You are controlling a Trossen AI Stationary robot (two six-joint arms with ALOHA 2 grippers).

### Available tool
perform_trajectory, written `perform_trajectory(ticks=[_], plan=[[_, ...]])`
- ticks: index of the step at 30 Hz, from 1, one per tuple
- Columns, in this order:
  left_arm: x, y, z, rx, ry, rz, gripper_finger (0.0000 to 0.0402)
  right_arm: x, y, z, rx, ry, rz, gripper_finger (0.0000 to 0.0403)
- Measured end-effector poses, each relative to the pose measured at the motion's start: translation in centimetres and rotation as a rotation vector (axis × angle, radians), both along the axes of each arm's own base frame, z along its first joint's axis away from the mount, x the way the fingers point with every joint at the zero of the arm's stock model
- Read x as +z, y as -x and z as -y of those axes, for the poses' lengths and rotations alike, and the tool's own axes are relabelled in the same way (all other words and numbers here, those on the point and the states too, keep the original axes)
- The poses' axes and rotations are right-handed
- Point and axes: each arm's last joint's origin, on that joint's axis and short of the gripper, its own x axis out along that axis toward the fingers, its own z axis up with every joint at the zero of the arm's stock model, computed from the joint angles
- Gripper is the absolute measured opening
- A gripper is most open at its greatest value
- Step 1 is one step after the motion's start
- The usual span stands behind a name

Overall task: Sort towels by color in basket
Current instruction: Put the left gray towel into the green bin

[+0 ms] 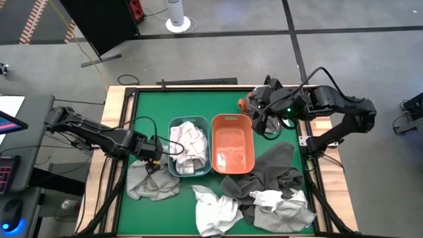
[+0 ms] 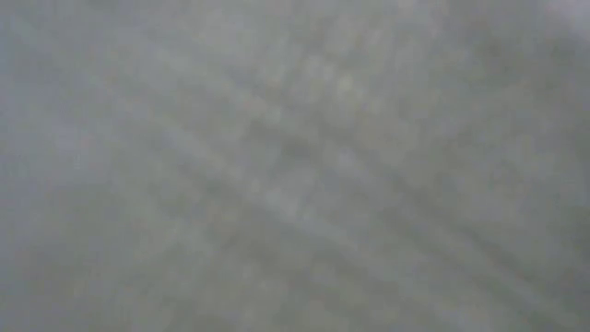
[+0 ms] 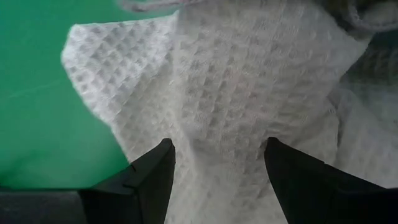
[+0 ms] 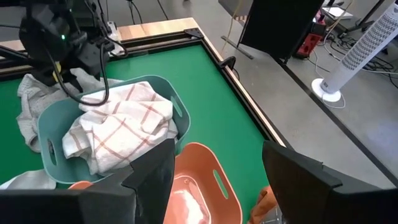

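Note:
A light grey waffle towel point(image 1: 153, 185) lies crumpled on the green table, left of the teal basket point(image 1: 173, 165). My left gripper point(image 1: 153, 162) points down over its far edge, open, with a raised fold of the towel point(image 3: 217, 93) between the fingers point(image 3: 152, 174). A white towel with rust checks point(image 4: 118, 124) fills the teal basket. An orange basket point(image 1: 232, 120) stands beside it. Dark grey point(image 1: 274, 173) and white towels point(image 1: 215, 210) lie heaped at the near right. My right gripper point(image 4: 217, 149) hangs open high over the far right, holding nothing. My left gripper comes at the light grey towel from above, pointing down, with its open fingers on either side of a raised fold point(image 3: 217, 124). I cannot tell whether the fingertips touch the cloth. The towel lies slack on the table.
A rust-orange cloth point(image 1: 242, 103) shows at the far right, below my right gripper. Blurred grey cloth point(image 2: 295, 166) fills the whole low view. A wooden rim point(image 1: 115, 119) frames the table. Bare green felt point(image 1: 198, 102) lies beyond the baskets.

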Motion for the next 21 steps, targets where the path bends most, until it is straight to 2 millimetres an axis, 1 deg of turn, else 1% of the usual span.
perform_trajectory(ticks=[2,4,6,9,10,15,18,21], plan=[[-0.3,-0.4,0.1,-0.007,0.005,0.024,0.0223,0.0,0.0,0.0,0.000,0.000,0.000,0.0272],[-0.4,-0.7,0.2,-0.009,0.010,0.048,0.0193,0.0,0.0,0.0,0.000,0.000,0.000,0.0272],[-0.4,-1.0,0.3,-0.005,0.017,0.065,0.0141,0.0,0.0,0.0,0.000,0.000,0.000,0.0272],[-0.2,-0.9,0.3,0.000,0.038,0.080,0.0036,0.0,0.0,0.0,0.001,0.000,-0.001,0.0272],[0.0,-0.8,0.3,0.000,0.048,0.087,0.0020,0.0,0.0,-0.1,0.003,0.000,0.000,0.0272],[1.6,0.3,0.1,0.026,0.118,0.177,0.0005,0.0,0.0,-0.1,0.009,0.006,-0.004,0.0272],[3.7,1.3,-0.1,0.031,0.175,0.292,0.0003,0.0,0.0,-0.1,0.010,0.007,-0.005,0.0272],[6.1,2.9,-0.5,0.033,0.218,0.432,0.0003,0.0,0.0,-0.1,0.010,0.007,-0.005,0.0272]])
